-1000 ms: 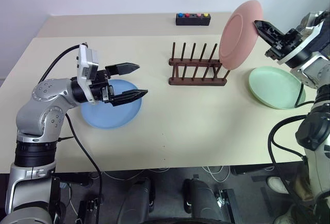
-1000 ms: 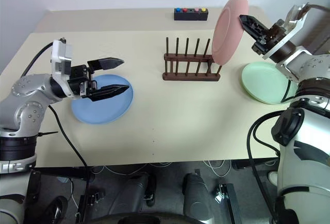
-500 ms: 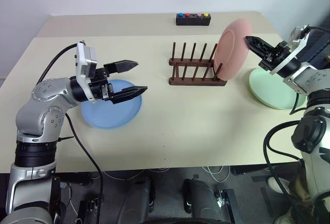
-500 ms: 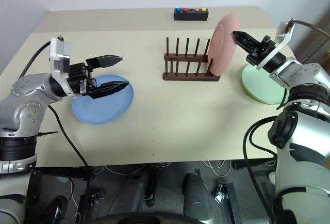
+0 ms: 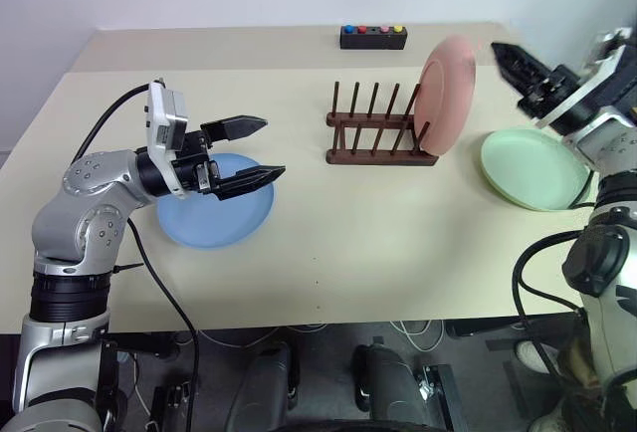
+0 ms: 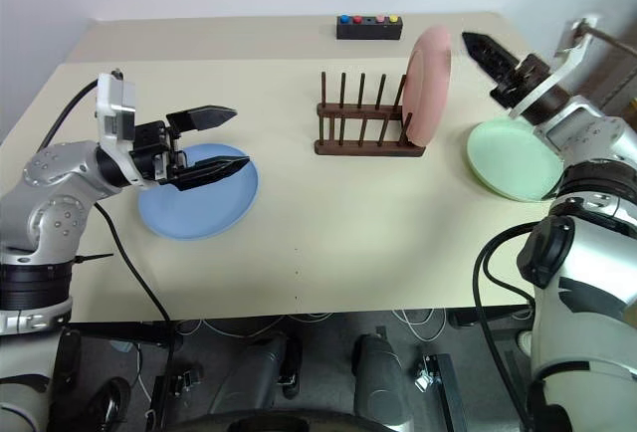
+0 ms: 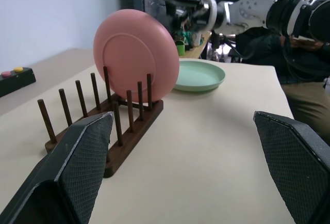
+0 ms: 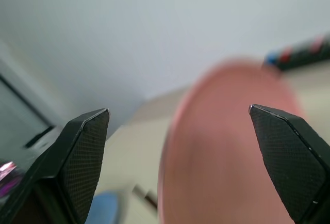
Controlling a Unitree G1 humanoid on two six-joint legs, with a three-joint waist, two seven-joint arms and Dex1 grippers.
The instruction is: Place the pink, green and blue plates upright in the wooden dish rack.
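Moved since one second earlier: large round salmon-pink matte plate (image 5: 445,95), then held high in the right hand (image 5: 520,63), now stands upright at the right end of the small dark-brown wooden dish rack (image 5: 381,139), between its last pegs and leaning slightly; right hand now spread wide, apart from the plate's rim, empty. Unmoved: left hand (image 5: 246,153), jaws wide and empty, hovering level over the round light-blue shallow plate (image 5: 215,212), which lies flat on the pale beige desk (image 5: 378,243). Round mint-green shallow plate (image 5: 534,168) lies flat just right of the rack, beneath the right arm. Black box with coloured buttons (image 5: 372,36) at the desk's far edge; a seated person (image 7: 301,38) appears in the left wrist view. Risks, as judged: the freed pink plate may rock or roll off the rack's open end if the retreating right hand clips its rim; a careless reach for the green plate could nudge the light rack; the flat plates offer little edge to pinch and may slide.
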